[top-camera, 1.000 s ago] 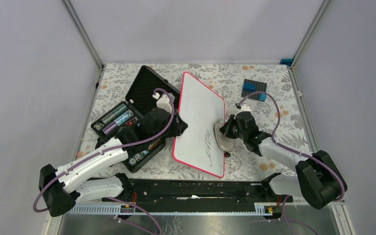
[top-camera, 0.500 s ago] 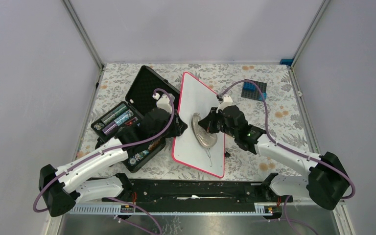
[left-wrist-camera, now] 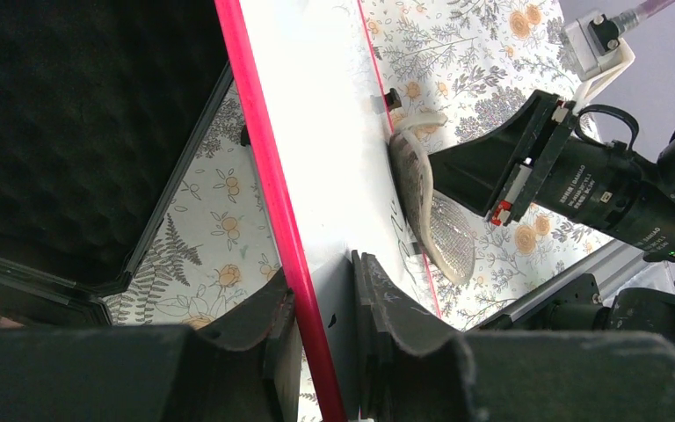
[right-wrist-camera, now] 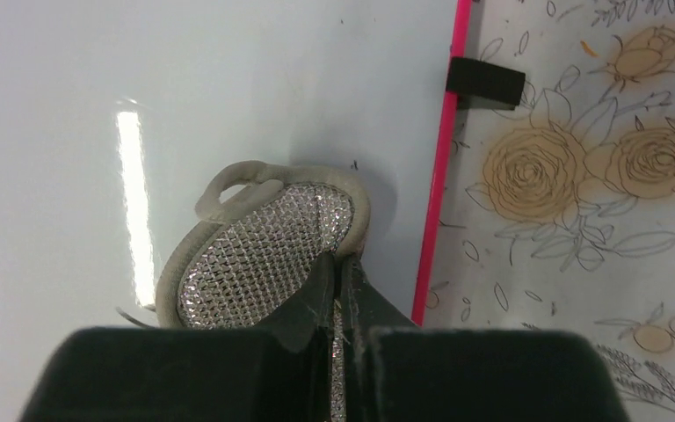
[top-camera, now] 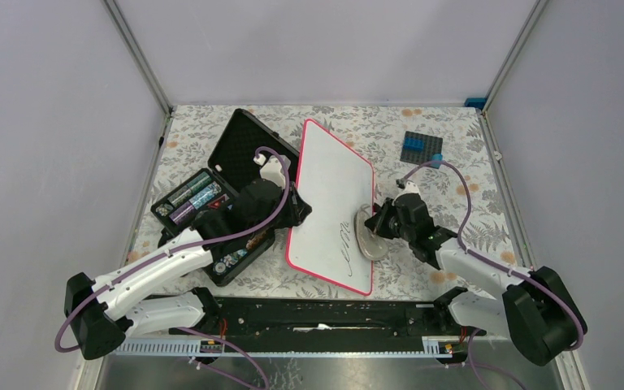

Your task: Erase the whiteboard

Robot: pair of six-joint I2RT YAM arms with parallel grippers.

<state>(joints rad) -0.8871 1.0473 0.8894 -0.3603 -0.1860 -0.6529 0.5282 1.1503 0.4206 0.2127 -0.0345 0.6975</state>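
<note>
Nearest the arms, black handwriting [top-camera: 344,244] sits on the near end of the whiteboard [top-camera: 333,183], which is held at a slant over the middle of the floral worktop [top-camera: 463,195]. The right gripper [right-wrist-camera: 336,264] is closed tight on a round grey mesh pad [right-wrist-camera: 264,255] and holds it tilted against the board at the right red rim, partly sticking out over it, beside the writing. The left gripper [left-wrist-camera: 321,290] pinches the board's left rim, jaws narrow around it. An open black foam-lined case [top-camera: 211,191] lies left of the board. A blue studded plate [top-camera: 421,148] rests near the far right corner.
</note>
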